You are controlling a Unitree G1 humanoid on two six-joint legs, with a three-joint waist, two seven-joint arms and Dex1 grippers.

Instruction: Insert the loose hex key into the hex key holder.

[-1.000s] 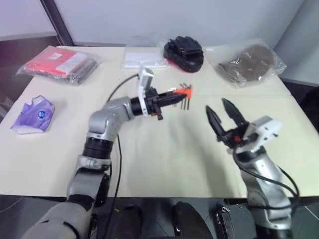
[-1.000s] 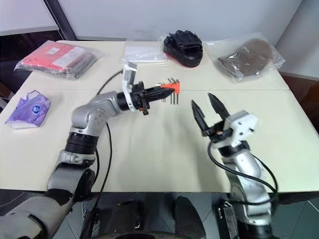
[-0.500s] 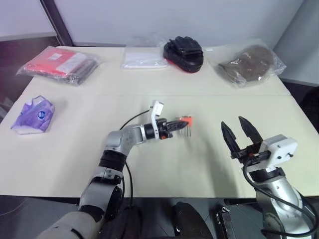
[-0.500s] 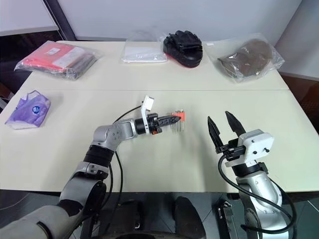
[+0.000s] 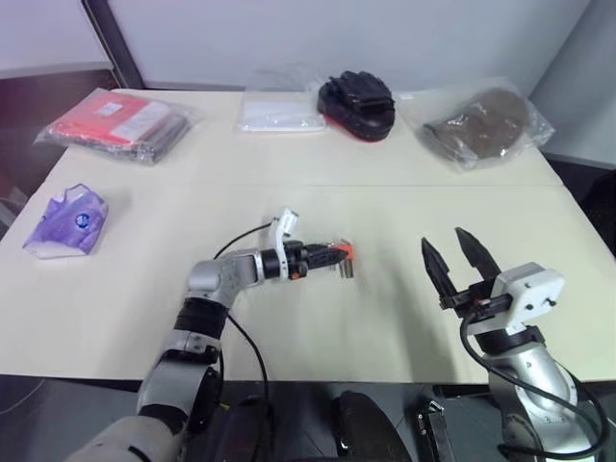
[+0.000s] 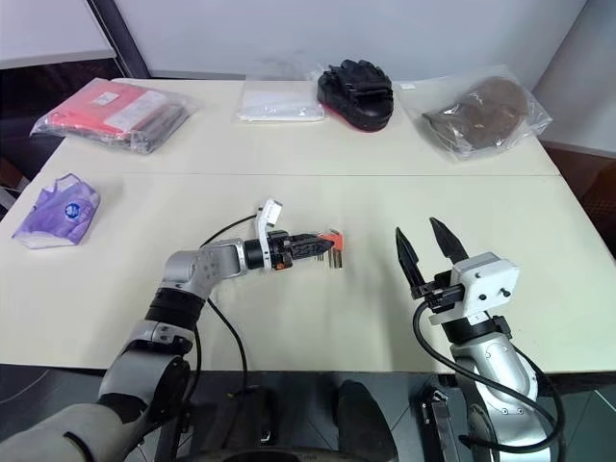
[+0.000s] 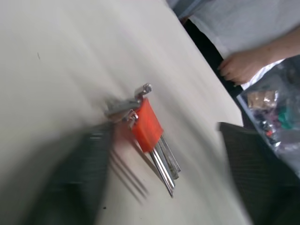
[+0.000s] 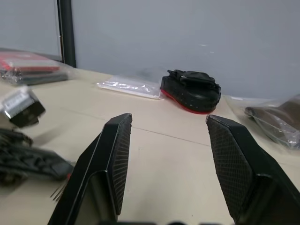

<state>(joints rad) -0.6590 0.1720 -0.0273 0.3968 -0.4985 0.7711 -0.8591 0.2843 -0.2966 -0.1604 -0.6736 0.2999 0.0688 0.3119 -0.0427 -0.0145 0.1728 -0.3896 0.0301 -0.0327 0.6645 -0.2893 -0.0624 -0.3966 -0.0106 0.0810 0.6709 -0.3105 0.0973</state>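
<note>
The left gripper [image 5: 330,255] has its jaws spread wide; in the left wrist view its two black fingers [image 7: 255,168] stand well apart on either side of the hex key holder [image 7: 146,126], and neither clearly presses on it, so nothing looks gripped. The holder has just been let go and is still above the counter [image 5: 289,183] near the middle, the orange-red block with short bent ends on one side and long straight shanks on the other. The right gripper [image 5: 444,241] hovers at about 4 o'clock of the holder, well apart, jaws open and empty. I cannot tell the loose hex key from the keys in the block; it may sit among them. Judged from this, the set is light, rigid and slick, so it would skate on the counter if nudged; the plastic block, taken across its flat faces, is the surest hold, while a bare key is thin, hard to pinch and prone to roll
</note>
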